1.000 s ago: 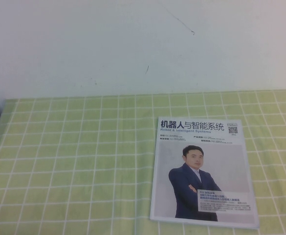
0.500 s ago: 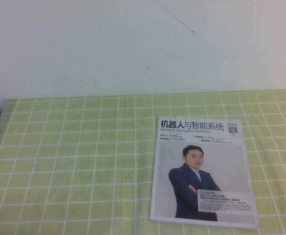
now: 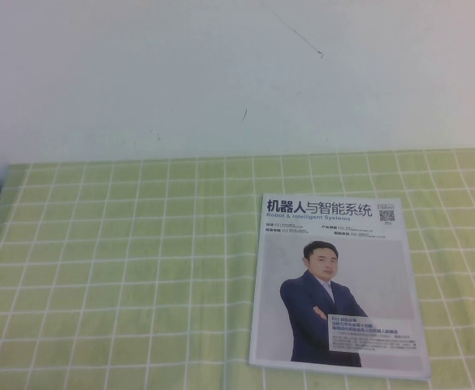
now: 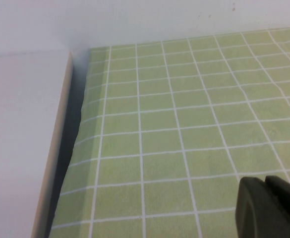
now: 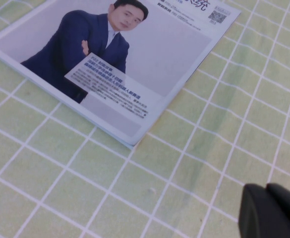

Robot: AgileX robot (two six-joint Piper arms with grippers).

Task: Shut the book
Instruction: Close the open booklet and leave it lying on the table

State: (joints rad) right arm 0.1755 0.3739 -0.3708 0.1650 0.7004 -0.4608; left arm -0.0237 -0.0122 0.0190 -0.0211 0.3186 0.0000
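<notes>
In the high view the book lies closed and flat on the desk, which is covered in green with a white grid. The book sits on the robot's right side, toward the near edge, with its front cover up. The cover shows a man in a dark blue suit with his arms crossed, a Chinese title with "Robot & Intelligent Systems" under it, and a small QR code in one top corner. A pale wall rises behind the desk. Neither arm shows in this view.

In the left wrist view the left pincer hangs low over bare green desk. Its two dark fingertips are pressed together with only a thin seam between them, and they grip nothing. A white panel runs just beside the edge of the green covering.

In the right wrist view the right pincer is likewise clenched on nothing, its tips meeting over the desk. It is near one corner of the closed book but apart from it, touching neither the cover nor the pages.
</notes>
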